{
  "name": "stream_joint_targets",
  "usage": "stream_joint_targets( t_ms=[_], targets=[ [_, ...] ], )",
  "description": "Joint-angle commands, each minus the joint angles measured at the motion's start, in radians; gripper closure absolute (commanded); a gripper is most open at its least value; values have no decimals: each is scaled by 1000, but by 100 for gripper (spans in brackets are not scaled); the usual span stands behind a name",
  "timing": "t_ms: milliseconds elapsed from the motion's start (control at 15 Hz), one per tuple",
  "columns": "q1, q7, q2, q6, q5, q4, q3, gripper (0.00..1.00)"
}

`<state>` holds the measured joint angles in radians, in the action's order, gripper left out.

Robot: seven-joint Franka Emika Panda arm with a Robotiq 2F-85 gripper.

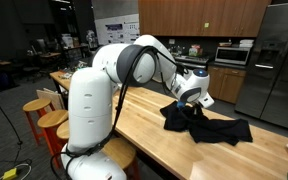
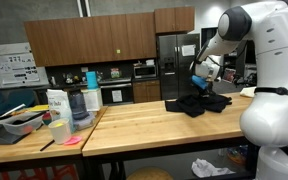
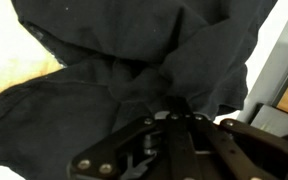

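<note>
My pincer [image 1: 193, 101] pinches a black cloth [image 1: 220, 129] lying on a wooden tabletop [image 1: 149, 132].

In an exterior view, my white arm bends down over the tabletop and the pincer meets the far end of the crumpled cloth, lifting it into a peak. In an exterior view, the pincer [image 2: 202, 86] sits on top of the black cloth [image 2: 198, 104] towards the far end of the tabletop [image 2: 134, 128]. In the wrist view, the pincer [image 3: 172, 108] is pressed together on a fold of the cloth [image 3: 134, 55], which fills most of the picture.
</note>
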<state>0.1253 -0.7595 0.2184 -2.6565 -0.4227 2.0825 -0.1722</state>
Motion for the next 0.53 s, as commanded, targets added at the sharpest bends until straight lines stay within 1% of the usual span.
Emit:
stream_joint_targets(
  t_ms=[0, 467],
  targets=[
    [25, -63, 6, -24, -6, 28, -29, 99],
    [52, -190, 19, -19, 26, 35, -85, 99]
  ],
)
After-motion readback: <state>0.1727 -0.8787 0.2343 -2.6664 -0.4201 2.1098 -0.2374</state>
